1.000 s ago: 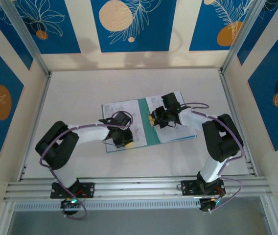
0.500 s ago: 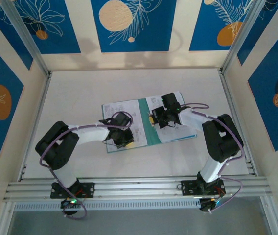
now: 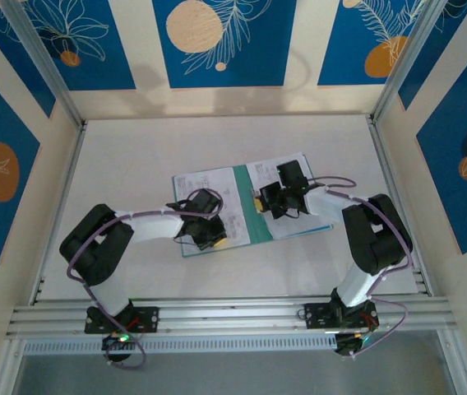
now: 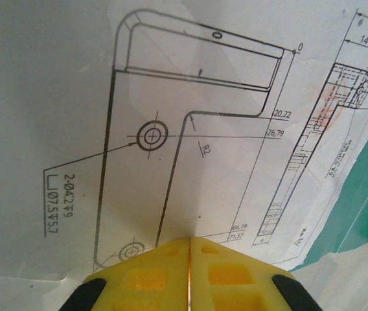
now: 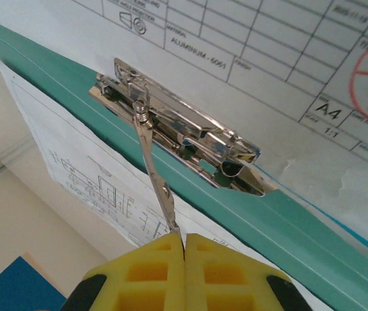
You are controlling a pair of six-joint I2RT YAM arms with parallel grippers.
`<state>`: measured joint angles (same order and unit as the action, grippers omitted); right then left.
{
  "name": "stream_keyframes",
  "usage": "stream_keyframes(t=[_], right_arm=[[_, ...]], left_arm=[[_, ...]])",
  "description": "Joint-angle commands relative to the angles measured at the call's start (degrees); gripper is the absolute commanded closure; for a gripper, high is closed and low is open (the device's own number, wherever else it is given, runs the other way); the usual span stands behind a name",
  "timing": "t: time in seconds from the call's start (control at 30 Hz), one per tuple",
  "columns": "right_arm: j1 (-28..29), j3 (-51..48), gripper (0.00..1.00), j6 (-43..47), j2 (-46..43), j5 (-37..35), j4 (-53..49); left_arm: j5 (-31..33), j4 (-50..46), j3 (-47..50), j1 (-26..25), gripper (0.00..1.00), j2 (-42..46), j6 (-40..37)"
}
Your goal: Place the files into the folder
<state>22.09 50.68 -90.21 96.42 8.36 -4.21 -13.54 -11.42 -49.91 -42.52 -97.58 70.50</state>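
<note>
White surface point(image 3: 135, 148) carried the open folder point(image 3: 243, 197) and files point(image 3: 196, 185) near its middle, left fingers point(image 4: 145, 278) closed empty over the files, right fingers point(image 5: 151, 272) pinching the clip lever point(image 5: 153, 162).

A: What encloses the white surface point(image 3: 159, 144)?
B: Cream walls point(image 3: 143, 49) bearing blue panels point(image 3: 258, 70) with orange discs and white leaf outlines; metal posts point(image 3: 43, 62) at the corners; a metal rail point(image 3: 233, 314) along the near edge.
</note>
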Motion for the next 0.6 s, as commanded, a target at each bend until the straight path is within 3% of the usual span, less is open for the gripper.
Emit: stream_keyframes(t=[0.0,0.57], right_arm=[[-1.6,-3.5,1.0,1.8,0.5,-1.1,-2.7],[-2.4,-6.2,1.0,2.0,3.2,-2.6,-1.1]], left_arm=[[-0.2,-1.6,1.4,-0.6,0.92,-1.3,1.2],[-0.4,-0.8,2.0,-0.6,0.93,-2.0,1.8]])
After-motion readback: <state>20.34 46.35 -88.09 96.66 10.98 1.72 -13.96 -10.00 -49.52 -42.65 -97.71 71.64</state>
